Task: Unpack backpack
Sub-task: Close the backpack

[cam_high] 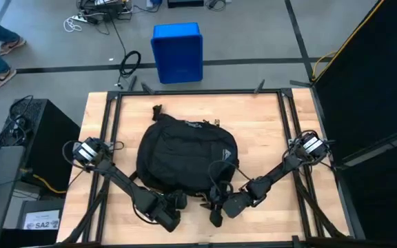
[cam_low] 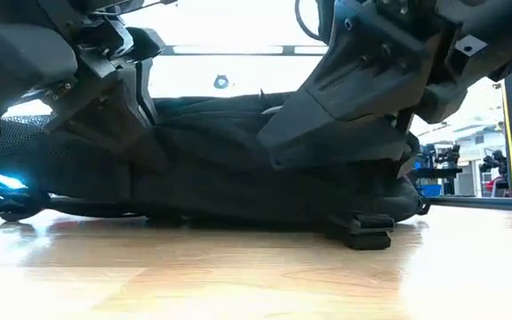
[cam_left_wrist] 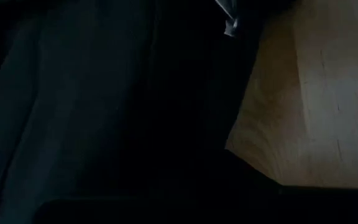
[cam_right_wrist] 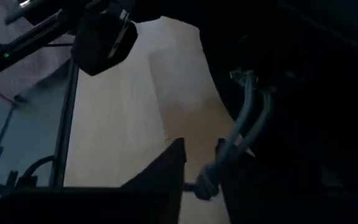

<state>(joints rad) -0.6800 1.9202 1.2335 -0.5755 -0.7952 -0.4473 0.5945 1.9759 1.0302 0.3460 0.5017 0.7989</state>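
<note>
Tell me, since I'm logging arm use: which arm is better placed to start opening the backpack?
Probably the right. The right gripper sits at the backpack's near edge with a grey zipper cord right before its fingers. The left gripper is at the same edge, but its camera shows dark fabric and wooden tabletop.

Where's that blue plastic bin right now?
In the high view, the blue plastic bin sits on the floor beyond the wooden table's far edge.
</note>
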